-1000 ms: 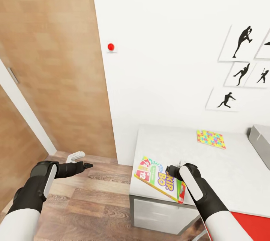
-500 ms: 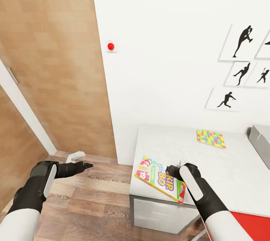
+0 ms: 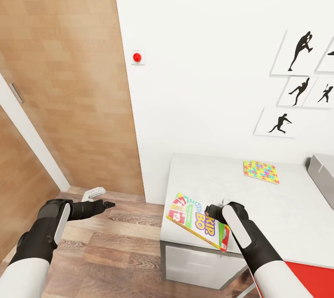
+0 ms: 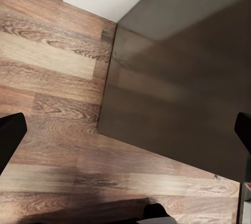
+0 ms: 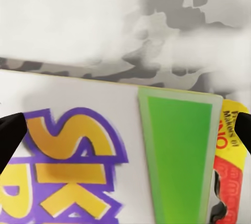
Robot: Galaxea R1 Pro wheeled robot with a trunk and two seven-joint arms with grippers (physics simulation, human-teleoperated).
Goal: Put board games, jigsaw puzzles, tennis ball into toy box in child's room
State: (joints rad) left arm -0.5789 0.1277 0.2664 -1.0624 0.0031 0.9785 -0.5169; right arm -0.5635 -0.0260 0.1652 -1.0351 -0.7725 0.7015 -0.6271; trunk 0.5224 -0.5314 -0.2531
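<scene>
A board game [image 3: 197, 220], white with green and red print, lies at the front left corner of the table [image 3: 208, 177], its corner jutting over the edge. My right gripper [image 3: 214, 208] hovers just over it. The right wrist view has the fingertips [image 5: 11, 132] wide apart, so it is open above the board game's [image 5: 178, 145] lid. A jigsaw puzzle [image 3: 261, 171] lies further back on the table. The toy box [image 3: 322, 173] shows as a grey corner at the right edge. My left gripper [image 3: 105, 204] is open over the wood floor [image 4: 52, 78], beside the dark cabinet side [image 4: 178, 88].
A wooden door [image 3: 65, 80] stands to the left. The white wall [image 3: 208, 57] behind the table carries a red button [image 3: 137, 57] and silhouette pictures [image 3: 299, 50]. A red surface [image 3: 315, 279] lies at the bottom right.
</scene>
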